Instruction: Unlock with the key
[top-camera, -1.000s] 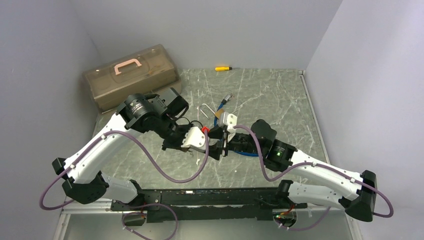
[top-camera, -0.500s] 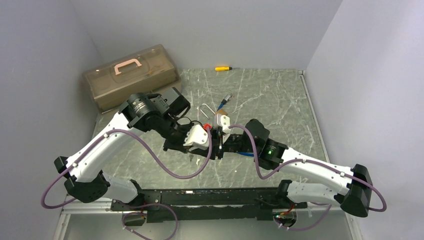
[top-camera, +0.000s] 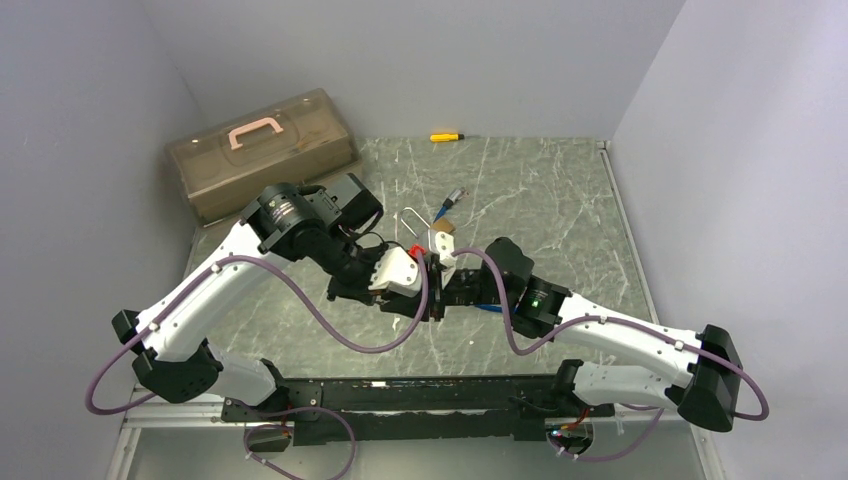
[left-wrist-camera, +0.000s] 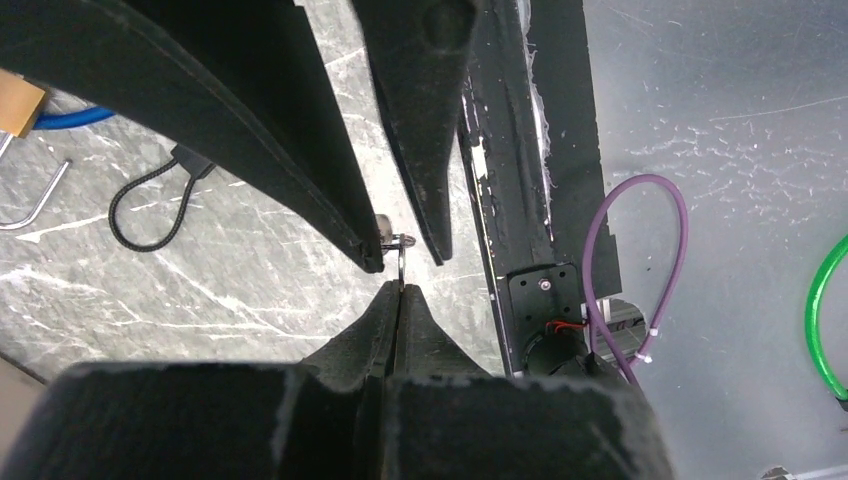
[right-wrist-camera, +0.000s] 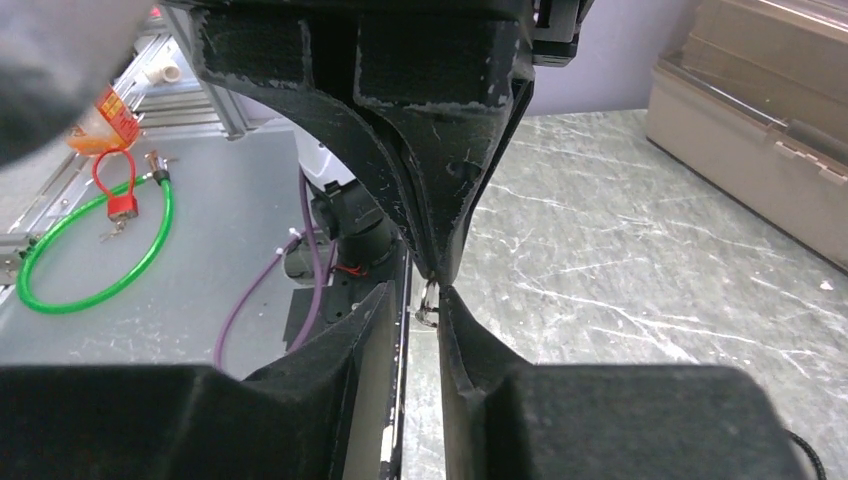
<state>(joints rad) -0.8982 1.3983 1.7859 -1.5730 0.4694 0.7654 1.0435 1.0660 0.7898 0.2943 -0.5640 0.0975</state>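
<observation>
I judge that I am at the handover step: the key (left-wrist-camera: 399, 265) is in the air between the two arms, and no turning in the lock (top-camera: 442, 228) has begun. The left gripper (left-wrist-camera: 398, 298) is closed tight on the key; its two fingers meet with only the thin metal between them. The right gripper (right-wrist-camera: 420, 296) comes from the opposite side, and its fingers stand a little apart, one on each side of the key's free end. From both wrist views I cannot tell if the right fingers already press the metal or only stand around it; a narrow gap seems to be there. The lock lies on the table (top-camera: 540, 190) just behind the place where the grippers meet, next to a blue cable (left-wrist-camera: 75, 117), and neither gripper touches it. For the next move I think the right fingers must first clamp the key firmly, and only then may the left gripper let go; if the left opens too early, the key can fall on the table. I must also look at how much of the blade stays free outside the right fingers, because that part must go into the keyhole. I cannot see the keyhole in any view, so after the handover I expect the lock must be held or turned by the free arm before the key can go in.
</observation>
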